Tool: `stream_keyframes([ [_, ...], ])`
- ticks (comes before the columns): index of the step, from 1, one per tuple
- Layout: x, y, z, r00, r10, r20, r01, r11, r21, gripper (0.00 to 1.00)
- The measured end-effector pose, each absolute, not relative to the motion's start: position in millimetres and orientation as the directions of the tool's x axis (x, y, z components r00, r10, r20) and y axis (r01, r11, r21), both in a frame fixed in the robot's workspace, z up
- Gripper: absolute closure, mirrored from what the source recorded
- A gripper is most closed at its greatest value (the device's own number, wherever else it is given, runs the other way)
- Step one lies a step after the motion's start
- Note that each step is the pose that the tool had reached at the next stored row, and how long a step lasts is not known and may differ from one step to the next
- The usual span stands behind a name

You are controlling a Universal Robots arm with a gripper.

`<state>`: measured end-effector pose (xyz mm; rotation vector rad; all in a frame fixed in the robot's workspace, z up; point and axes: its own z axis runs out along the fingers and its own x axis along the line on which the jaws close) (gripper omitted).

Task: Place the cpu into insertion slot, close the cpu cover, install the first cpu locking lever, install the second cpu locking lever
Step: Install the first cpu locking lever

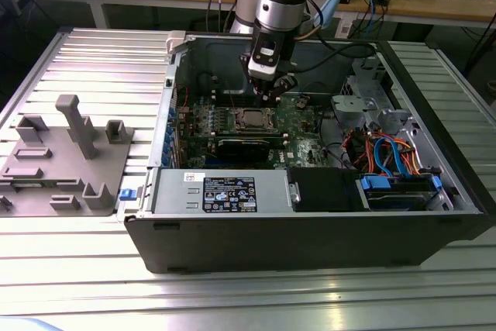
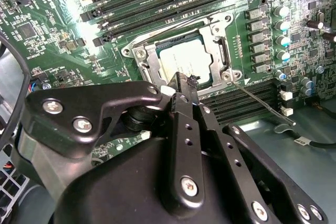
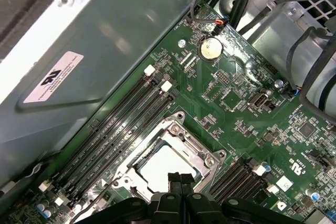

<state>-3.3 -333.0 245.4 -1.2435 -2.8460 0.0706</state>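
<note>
The gripper (image 2: 186,84) has its two black metal fingers pressed together, pinching nothing. Their tip is low over the cpu (image 2: 184,59); whether it touches cannot be told. The flat, matte silvery cpu lies in the insertion slot (image 2: 127,52), near the middle of the green motherboard (image 2: 47,35). The shiny framed cpu cover (image 2: 216,43) lies down around it. A thin wire locking lever (image 2: 262,103) slants away from one socket corner, across dark memory slots (image 2: 247,100).

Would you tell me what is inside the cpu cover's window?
The silvery top of the cpu shows through the window of the cpu cover; the gripper hides one edge; the insertion slot beneath is covered.
</note>
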Motion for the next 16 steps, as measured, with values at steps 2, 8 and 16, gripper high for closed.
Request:
stream_keyframes([
  [2, -3.3, -333.1, 245.4, -0.680, 0.733, 0.014, 0.731, 0.680, -0.056, 0.89],
  [8, -3.3, -333.1, 245.4, -0.683, 0.730, 0.014, 0.729, 0.683, -0.056, 0.89],
  [16, -3.3, -333.1, 245.4, -0.687, 0.726, 0.014, 0.725, 0.687, -0.056, 0.89],
])
